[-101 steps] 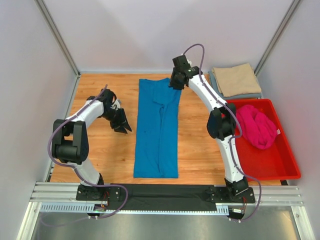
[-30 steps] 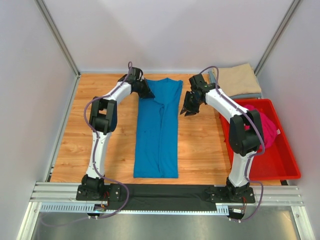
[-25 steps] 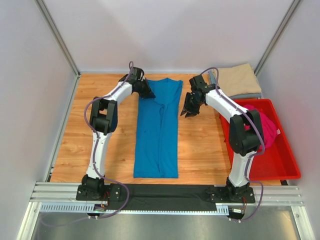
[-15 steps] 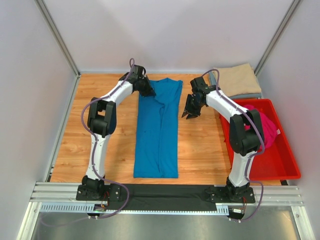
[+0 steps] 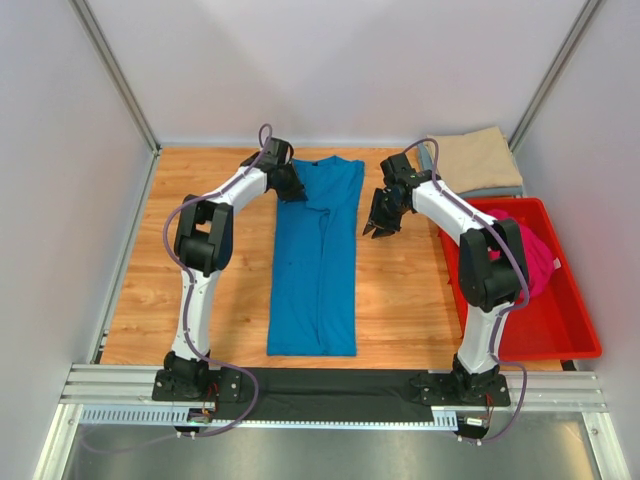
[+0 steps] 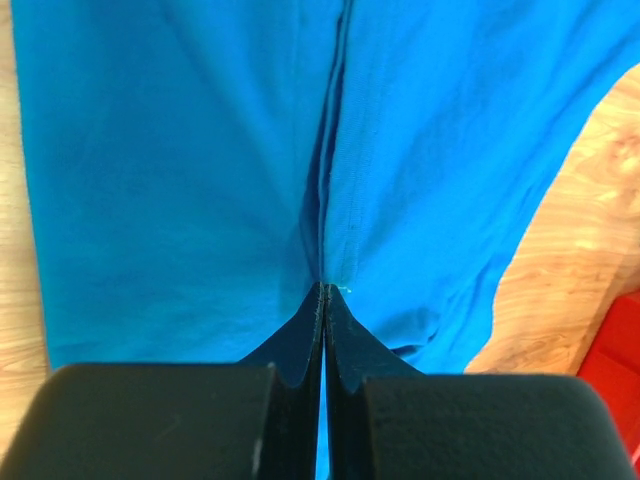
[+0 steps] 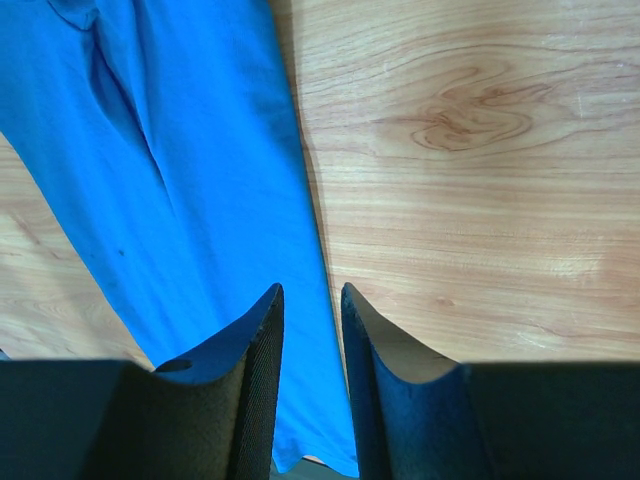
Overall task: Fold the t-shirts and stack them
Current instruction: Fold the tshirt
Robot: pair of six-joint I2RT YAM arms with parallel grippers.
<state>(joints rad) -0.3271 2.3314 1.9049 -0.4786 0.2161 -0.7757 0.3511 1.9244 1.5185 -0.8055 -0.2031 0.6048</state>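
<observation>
Top external shows left gripper [image 5: 290, 188] closed, perhaps pinching blue t-shirt [image 5: 315, 270] fold; right gripper [image 5: 372, 228] narrow, beside it.

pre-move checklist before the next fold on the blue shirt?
1. Left gripper shut at a fold in the far part of the blue t-shirt: ok.
2. Cloth actually pinched in it: cannot tell.
3. Right gripper gripping the far right corner: not ok; open, empty, at the shirt's right edge.
4. Shirt lying flat as a long strip: ok.
5. Tan t-shirt stack apart from both arms: ok.
</observation>
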